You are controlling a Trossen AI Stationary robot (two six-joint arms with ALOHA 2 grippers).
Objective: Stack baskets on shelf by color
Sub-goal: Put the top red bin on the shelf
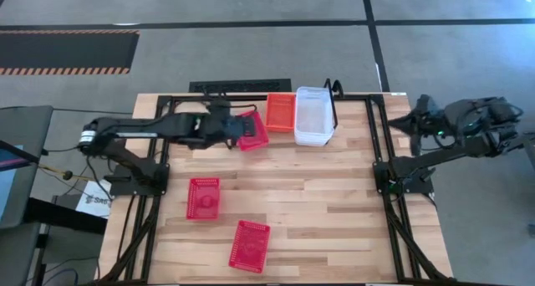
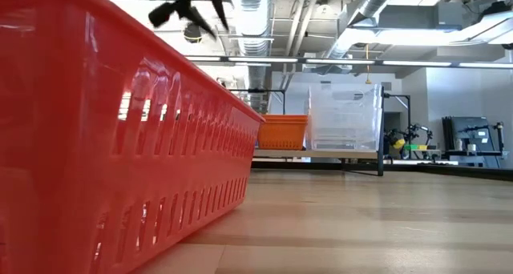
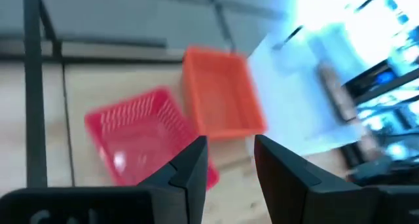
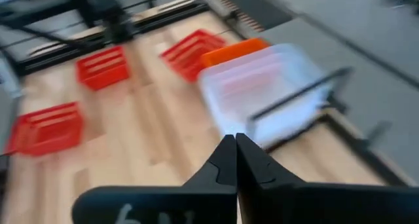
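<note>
A red basket (image 1: 252,131) lies askew at the left end of the shelf (image 1: 334,95), beside an orange basket (image 1: 280,112) and a clear basket (image 1: 313,115). My left gripper (image 1: 234,127) hangs open above the red basket's left side and holds nothing. In the left wrist view (image 3: 229,165) its fingers stand apart, with the red basket (image 3: 141,135) beyond them. In the low view it shows high up (image 2: 192,6). My right gripper (image 4: 234,152) is shut and empty, off the table's far right corner (image 1: 418,110). Two more red baskets (image 1: 203,196) (image 1: 249,245) lie flat on the table.
The nearest red basket (image 2: 120,146) fills the left of the low view and hides the shelf's left end. The black frame bars (image 1: 380,144) run along the table's sides. Bare wood (image 1: 326,211) lies at the table's middle and right.
</note>
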